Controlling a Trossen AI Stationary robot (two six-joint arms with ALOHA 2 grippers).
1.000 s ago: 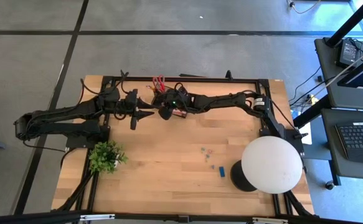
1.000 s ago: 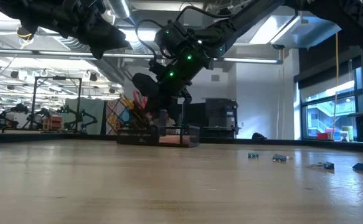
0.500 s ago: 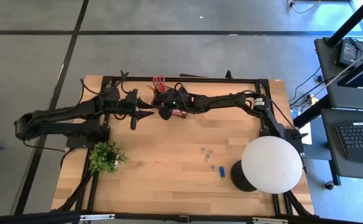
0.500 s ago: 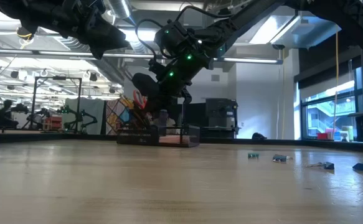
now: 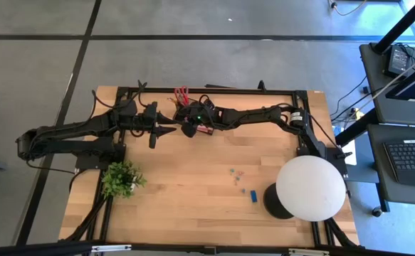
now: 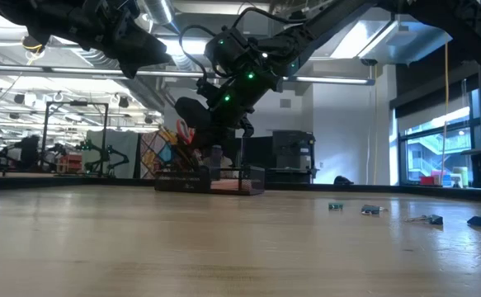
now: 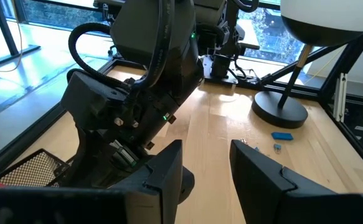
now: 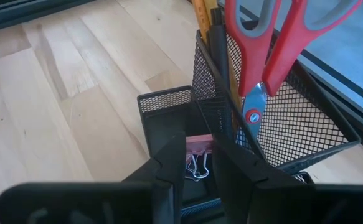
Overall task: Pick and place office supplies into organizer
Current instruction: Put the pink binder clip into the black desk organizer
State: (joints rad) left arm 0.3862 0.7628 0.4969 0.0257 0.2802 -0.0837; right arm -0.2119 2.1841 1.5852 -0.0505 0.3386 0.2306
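Nothing moved since earlier frame — right pincer [image 8: 197, 163] over organizer [image 8: 274, 118] tray, fingers narrowly parted, binder clip held; left pincer [image 7: 206, 163] half-open, empty, hovers beside — scissors [image 8: 274, 43] upright in cup.

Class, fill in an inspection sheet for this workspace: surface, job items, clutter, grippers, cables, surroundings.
Surface: wooden table.
Job items: scissors and pencil upright in the organizer cup; binder clip in the right gripper; blue block and small clips loose on the table.
Clutter: plant, lamp.
Grippers: right gripper over the tray, slightly open around the binder clip; left gripper open, empty, beside the organizer.
Cables: along both arms.
Surroundings: desk with keyboard.
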